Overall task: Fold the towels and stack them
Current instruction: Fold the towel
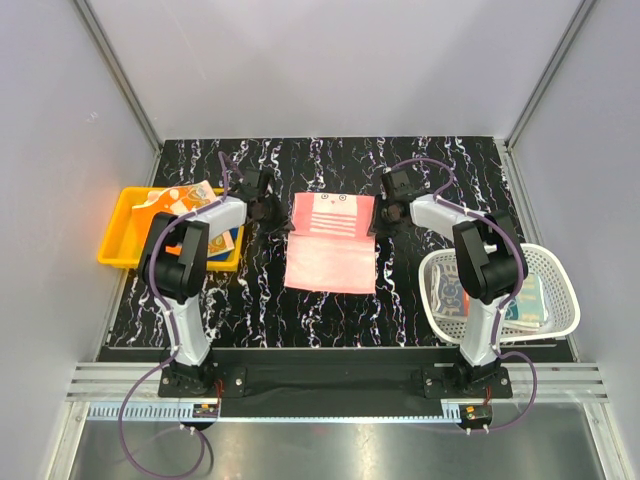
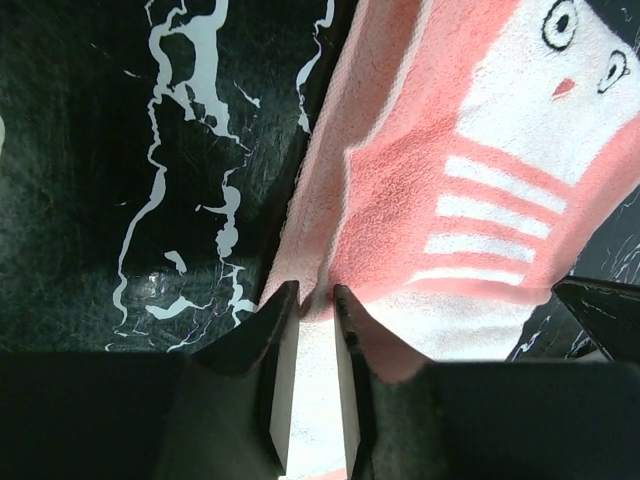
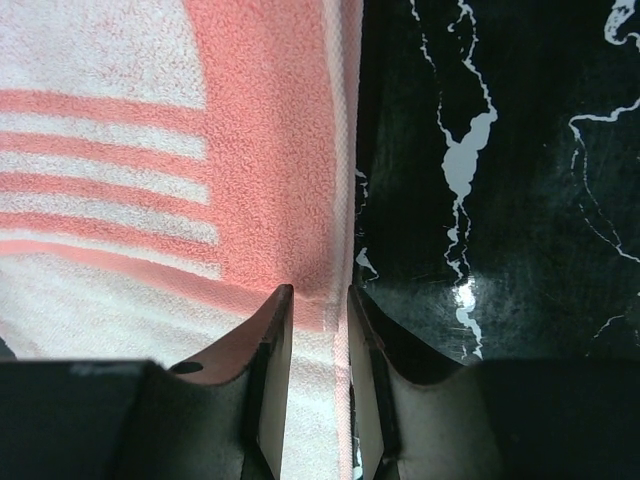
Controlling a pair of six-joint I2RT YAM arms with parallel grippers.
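A pink towel with white stripes and a face (image 1: 332, 235) lies flat in the middle of the table, its far part laid over the plain pink near part. My left gripper (image 1: 284, 222) pinches the towel's left edge (image 2: 400, 200); its jaws (image 2: 315, 295) stand narrow with cloth between them. My right gripper (image 1: 379, 222) is still part open around the right edge (image 3: 270, 180). An orange cartoon towel (image 1: 178, 198) lies in the yellow tray. Cartoon-printed towels (image 1: 450, 292) lie in the white basket.
The yellow tray (image 1: 112, 240) sits at the left by my left arm. The white mesh basket (image 1: 562, 290) sits at the right by my right arm. Black marbled tabletop (image 1: 330, 160) shows beyond the towel. Grey walls close in the sides and back.
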